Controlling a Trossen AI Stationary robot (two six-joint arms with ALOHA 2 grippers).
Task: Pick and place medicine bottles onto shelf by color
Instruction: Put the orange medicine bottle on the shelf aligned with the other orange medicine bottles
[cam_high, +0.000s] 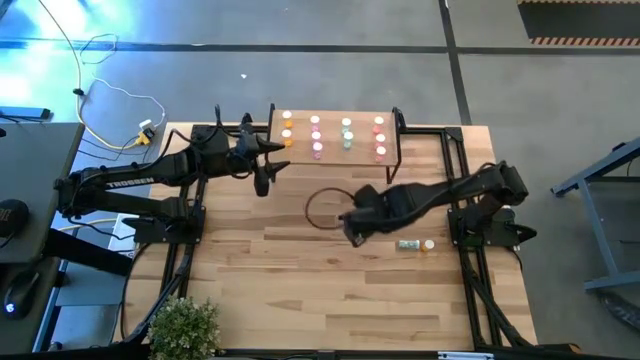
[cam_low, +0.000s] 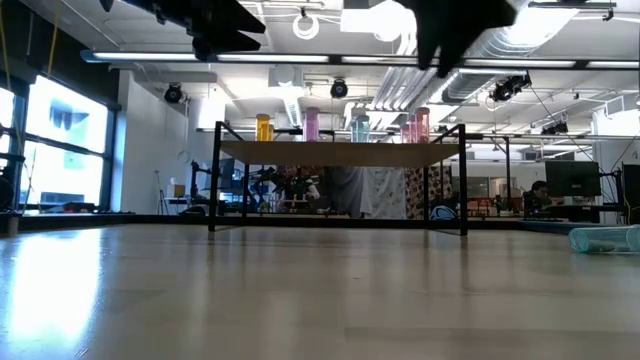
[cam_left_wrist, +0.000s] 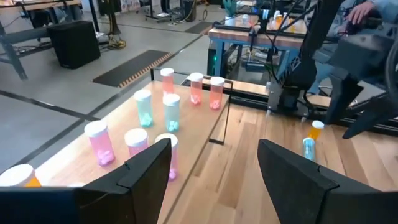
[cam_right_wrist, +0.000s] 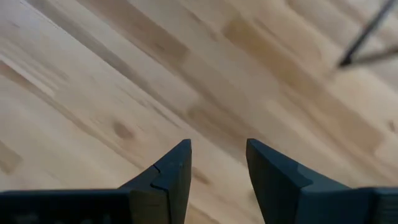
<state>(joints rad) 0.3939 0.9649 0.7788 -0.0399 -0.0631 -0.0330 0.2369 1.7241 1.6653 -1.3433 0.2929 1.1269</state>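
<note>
With fingers parted and empty, the left gripper (cam_high: 262, 186) hovers by the shelf's (cam_high: 362, 152) left end and the right gripper (cam_high: 356, 237) over mid-table (a teal bottle (cam_high: 408, 244) and an orange bottle (cam_high: 428, 245) lie to its right).

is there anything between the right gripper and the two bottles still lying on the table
Nothing visible. The right gripper, fingers open and empty, hangs over bare table. The teal bottle and the orange bottle lie side by side just beyond it, toward the table's right edge, with only open wood between. The shelf stands farther back, off that path.
</note>
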